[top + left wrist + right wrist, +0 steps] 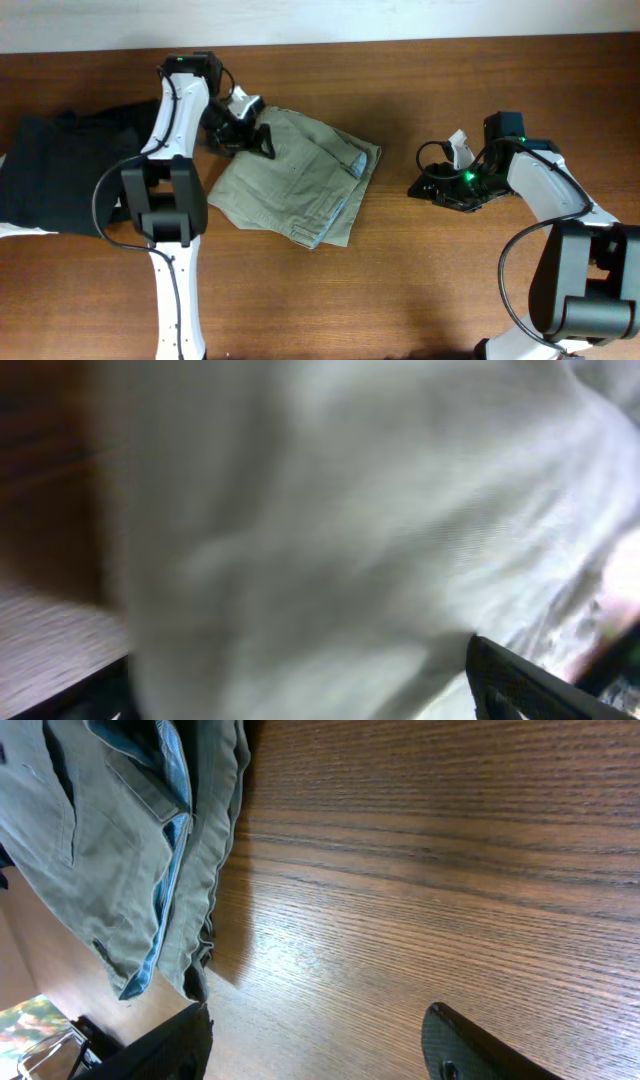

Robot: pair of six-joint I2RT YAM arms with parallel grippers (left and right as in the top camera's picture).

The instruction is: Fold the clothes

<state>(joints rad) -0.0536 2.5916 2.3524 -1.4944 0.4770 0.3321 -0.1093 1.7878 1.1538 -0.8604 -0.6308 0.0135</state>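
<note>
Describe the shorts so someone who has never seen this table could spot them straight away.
On the brown wooden table, look just beside the left arm, toward the middle. The shorts lie there as a rumpled, light khaki patch with pale blue lining at one edge. The only other cloth, the dark garments on the arm's far side, is nearly black.

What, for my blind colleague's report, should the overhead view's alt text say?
Khaki shorts lie partly folded on a wooden table, the left gripper at their upper-left edge. The right gripper sits apart to their right; dark garments lie at left.
</note>
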